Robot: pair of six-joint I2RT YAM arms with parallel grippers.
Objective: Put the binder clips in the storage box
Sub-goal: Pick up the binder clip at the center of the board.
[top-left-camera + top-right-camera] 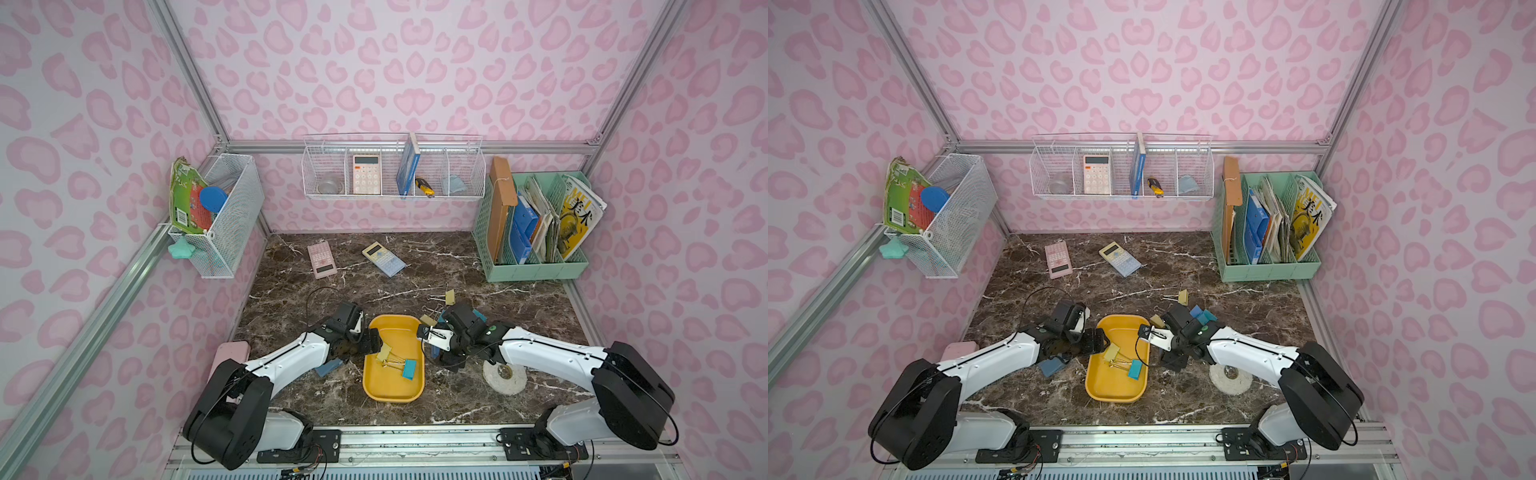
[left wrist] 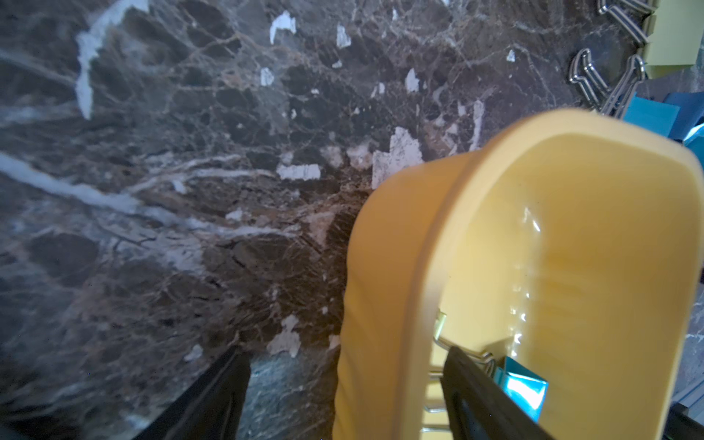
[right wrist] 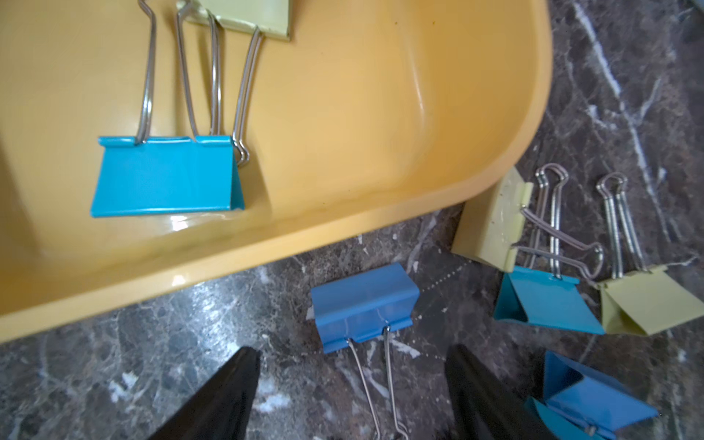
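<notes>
The yellow storage box (image 1: 386,388) (image 1: 1113,388) lies at the middle front of the table. Inside it lie a pale yellow binder clip (image 1: 383,352) and a teal one (image 1: 409,369) (image 3: 164,175). My left gripper (image 1: 371,341) (image 2: 346,352) is open and straddles the box's left wall (image 2: 384,266), one finger inside, one outside. My right gripper (image 1: 434,345) (image 3: 352,352) hangs open just right of the box, over a blue clip (image 3: 364,304) whose wire handles run between the fingers. More clips lie beyond it: pale yellow (image 3: 491,224), teal (image 3: 544,301), pale yellow (image 3: 644,304), blue (image 3: 586,404).
A blue-grey pad (image 1: 328,368) lies under my left arm and a pink case (image 1: 232,353) at the front left. A tape roll (image 1: 504,376) sits under my right arm. Two calculators (image 1: 322,259) (image 1: 383,258) lie at the back, a mint green organizer (image 1: 536,266) at the back right.
</notes>
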